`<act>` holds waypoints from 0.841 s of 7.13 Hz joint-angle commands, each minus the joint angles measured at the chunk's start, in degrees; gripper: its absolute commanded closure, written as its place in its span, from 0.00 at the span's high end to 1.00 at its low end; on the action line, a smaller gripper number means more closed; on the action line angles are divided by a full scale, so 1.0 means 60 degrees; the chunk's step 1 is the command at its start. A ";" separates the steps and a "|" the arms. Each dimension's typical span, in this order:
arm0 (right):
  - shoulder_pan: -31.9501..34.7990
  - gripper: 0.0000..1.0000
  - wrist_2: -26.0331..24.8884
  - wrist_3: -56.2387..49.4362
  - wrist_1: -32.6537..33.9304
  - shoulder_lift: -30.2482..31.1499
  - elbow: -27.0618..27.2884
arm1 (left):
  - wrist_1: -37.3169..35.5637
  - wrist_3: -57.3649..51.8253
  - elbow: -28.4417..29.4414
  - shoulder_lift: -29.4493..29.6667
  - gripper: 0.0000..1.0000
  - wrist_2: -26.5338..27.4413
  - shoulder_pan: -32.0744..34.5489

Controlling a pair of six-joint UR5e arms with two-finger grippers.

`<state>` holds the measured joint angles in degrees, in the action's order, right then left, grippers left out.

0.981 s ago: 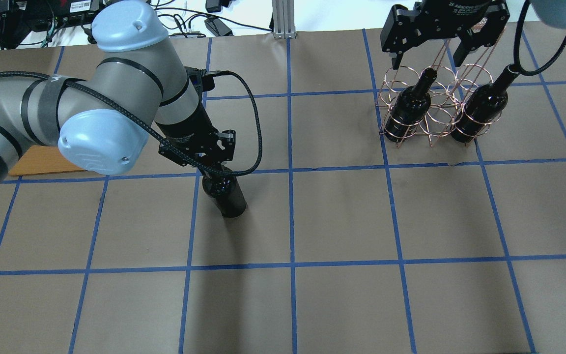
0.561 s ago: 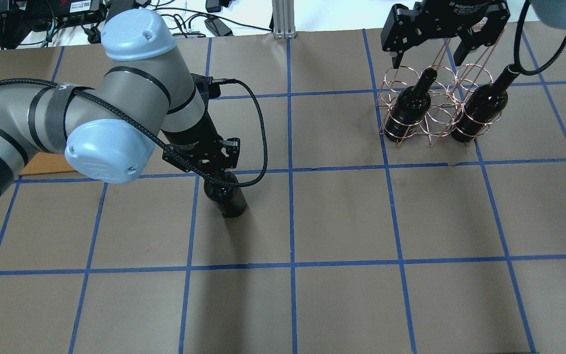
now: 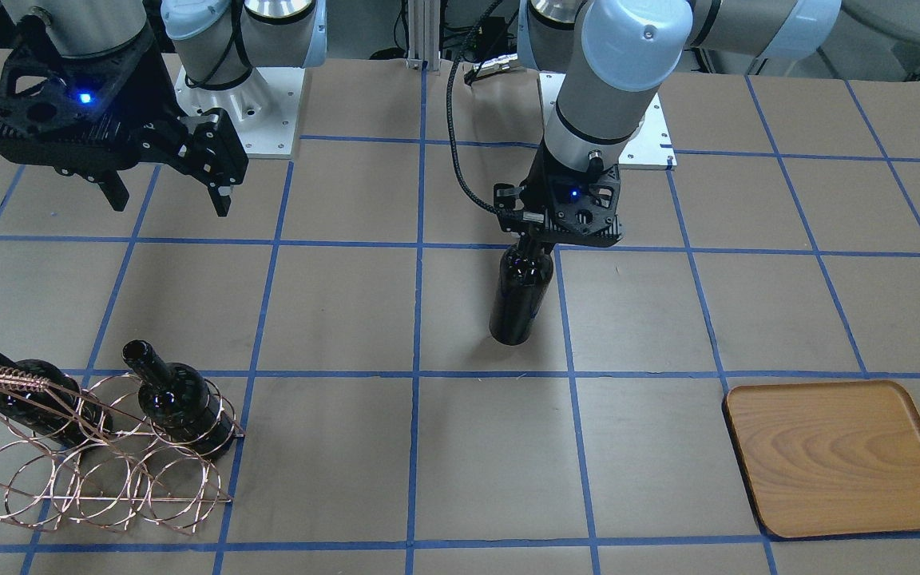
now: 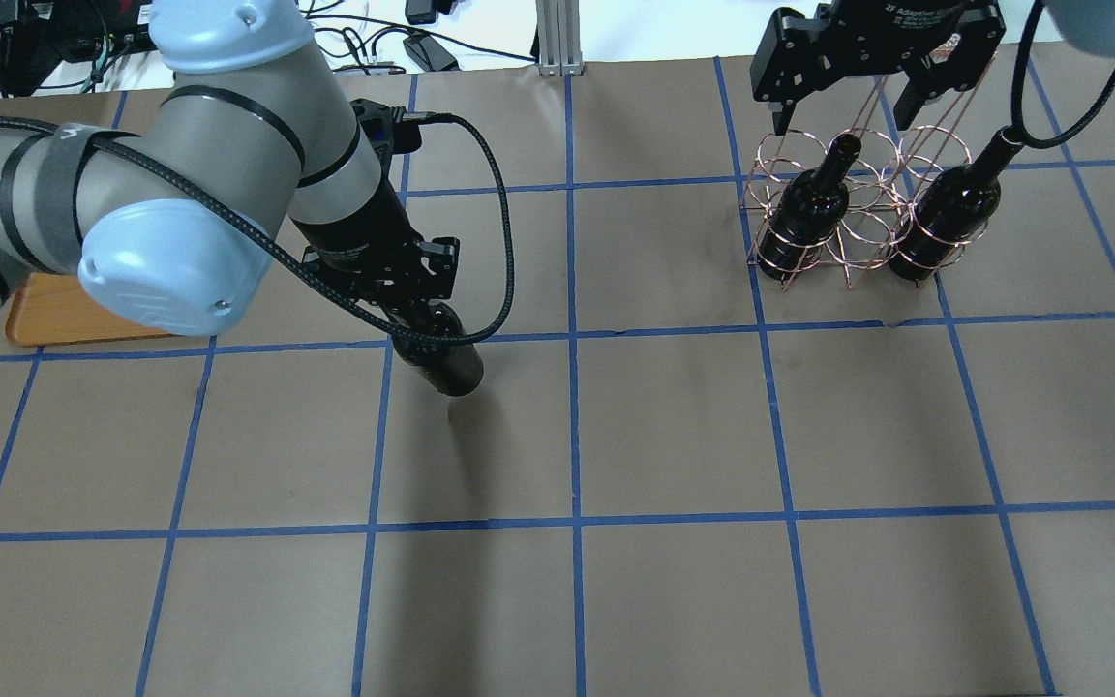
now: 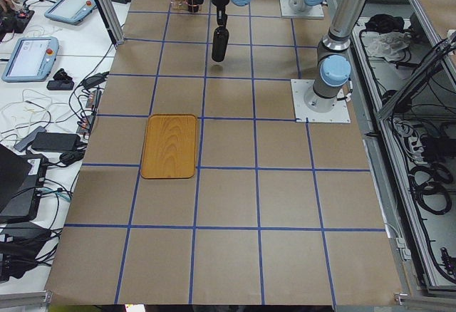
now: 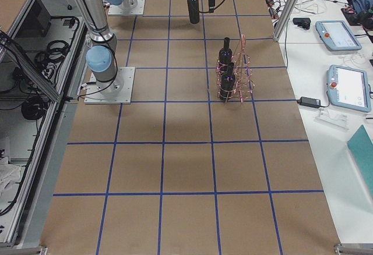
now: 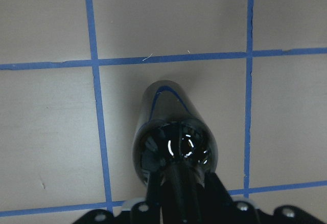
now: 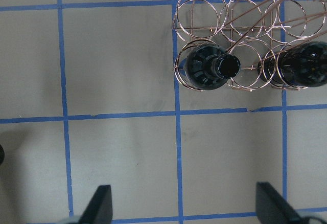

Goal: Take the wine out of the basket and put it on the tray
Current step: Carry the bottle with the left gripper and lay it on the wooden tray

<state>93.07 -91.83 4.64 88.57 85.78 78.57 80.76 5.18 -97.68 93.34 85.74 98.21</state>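
Note:
My left gripper (image 4: 414, 295) is shut on the neck of a near-black wine bottle (image 4: 446, 358) and holds it upright; it seems to hang just above the table. It shows in the front view (image 3: 520, 295) and the left wrist view (image 7: 173, 137). The wooden tray (image 3: 835, 455) lies empty; in the overhead view (image 4: 54, 315) my left arm partly hides it. The copper wire basket (image 4: 848, 242) holds two more bottles (image 4: 814, 208) (image 4: 949, 218). My right gripper (image 4: 846, 102) hovers open and empty above bare table near the basket (image 8: 230, 45).
The table is brown paper with a grid of blue tape (image 4: 572, 426). A cable (image 4: 504, 242) loops from my left wrist beside the held bottle. Cables and electronics (image 4: 422, 44) lie beyond the far edge.
The held bottle has shifted toward the far side in the overhead view, apparently rising. The right gripper and basket have not moved.

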 commanded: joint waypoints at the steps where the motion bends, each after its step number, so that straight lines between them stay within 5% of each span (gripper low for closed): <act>1: 0.0001 1.00 0.0012 0.0004 0.0005 0.0015 0.0000 | 0.0893 -0.1484 0.1025 0.0276 0.00 0.0109 -0.1531; 6: 0.0001 1.00 0.0026 0.0004 0.0005 0.0015 0.0000 | 0.0941 -0.4668 0.2784 0.2017 0.00 -0.0052 -0.5174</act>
<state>93.07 -91.68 4.66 88.59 85.83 78.57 86.74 -18.49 -83.95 102.34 85.62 70.47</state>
